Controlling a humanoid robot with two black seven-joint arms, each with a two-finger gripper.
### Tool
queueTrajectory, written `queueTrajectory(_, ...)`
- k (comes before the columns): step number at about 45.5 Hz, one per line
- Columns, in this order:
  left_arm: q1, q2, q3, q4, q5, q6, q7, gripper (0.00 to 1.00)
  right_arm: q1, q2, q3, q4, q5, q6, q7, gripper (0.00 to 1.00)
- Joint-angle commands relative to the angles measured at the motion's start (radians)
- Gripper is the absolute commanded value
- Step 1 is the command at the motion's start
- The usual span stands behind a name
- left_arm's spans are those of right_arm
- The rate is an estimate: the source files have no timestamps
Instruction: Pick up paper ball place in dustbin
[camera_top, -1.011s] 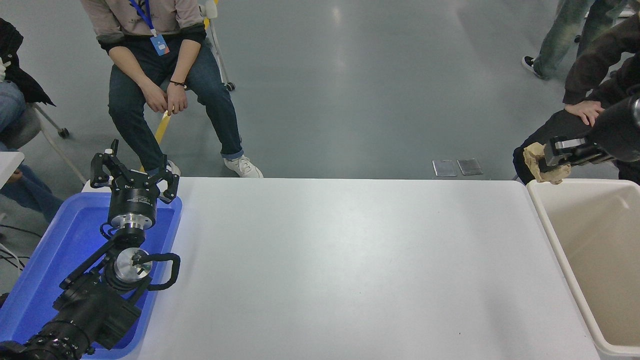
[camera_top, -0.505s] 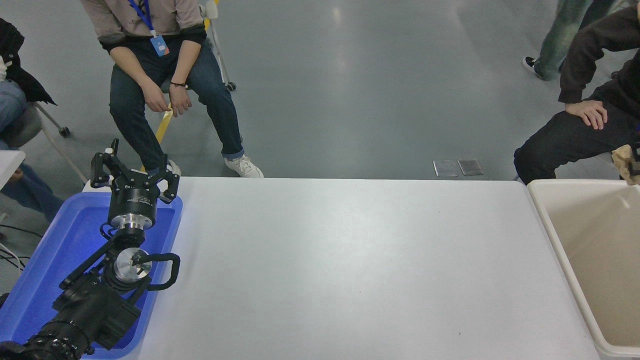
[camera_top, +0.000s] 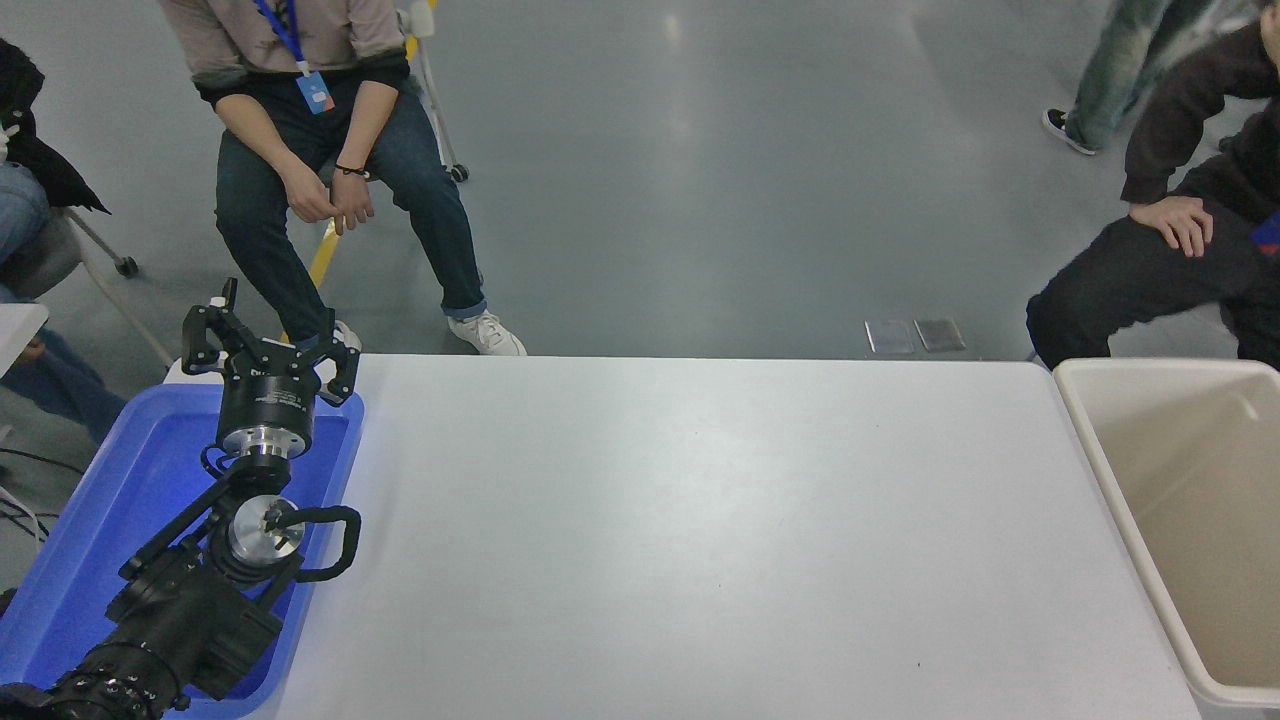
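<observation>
The cream-beige dustbin (camera_top: 1105, 470) stands at the table's right end, and its visible inside shows only bare walls. The paper ball is out of view. My right arm and gripper are out of view past the picture's right edge. My left arm is parked at the lower left, its gripper (camera_top: 268, 345) held open and empty above the far end of the blue tray (camera_top: 90, 520).
The white table (camera_top: 700, 530) spans the middle of the view. One person sits on a chair (camera_top: 300, 150) beyond the table's far left corner, another person (camera_top: 1170, 250) sits near the dustbin's far side, and a third stands at the top right.
My right gripper, shut on the paper ball, moved to the right over the dustbin's far rim and left the view. The left arm has not moved.
</observation>
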Motion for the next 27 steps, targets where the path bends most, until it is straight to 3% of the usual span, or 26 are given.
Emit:
queueTrajectory(1, 0.000, 0.000, 0.000, 0.001, -0.001, 0.000, -0.001, 0.99, -0.288, 0.181, 0.129, -0.238, 0.182, -0.125, -0.001, 0.00)
queueTrajectory(11, 0.000, 0.000, 0.000, 0.001, -0.001, 0.000, -0.001, 0.99, -0.368, 0.273, 0.129, -0.305, 0.299, -0.170, -0.001, 0.03)
queueTrajectory(16, 0.000, 0.000, 0.000, 0.001, -0.001, 0.000, -0.001, 0.99, -0.369, 0.279, 0.131, -0.305, 0.299, -0.171, 0.000, 0.26)
queueTrajectory(18, 0.000, 0.000, 0.000, 0.001, -0.001, 0.000, -0.001, 0.99, -0.369, 0.286, 0.132, -0.305, 0.299, -0.171, 0.000, 0.58)
queueTrajectory(19, 0.000, 0.000, 0.000, 0.001, -0.001, 0.000, -0.001, 0.99, -0.368, 0.289, 0.132, -0.305, 0.300, -0.171, 0.000, 0.69)
queueTrajectory(21, 0.000, 0.000, 0.000, 0.001, -0.001, 0.000, -0.001, 0.99, -0.368, 0.290, 0.138, -0.304, 0.300, -0.171, 0.003, 0.78)
queueTrajectory(23, 0.000, 0.000, 0.000, 0.001, -0.001, 0.000, -0.001, 0.99, -0.365, 0.290, 0.138, -0.295, 0.302, -0.171, 0.005, 0.94)
queueTrajectory(24, 0.000, 0.000, 0.000, 0.001, -0.001, 0.000, -0.001, 0.99, -0.362, 0.290, 0.138, -0.290, 0.302, -0.170, 0.005, 1.00)
queueTrajectory(27, 0.000, 0.000, 0.000, 0.001, -0.001, 0.000, -0.001, 0.99, -0.357, 0.290, 0.140, -0.288, 0.305, -0.168, 0.006, 1.00)
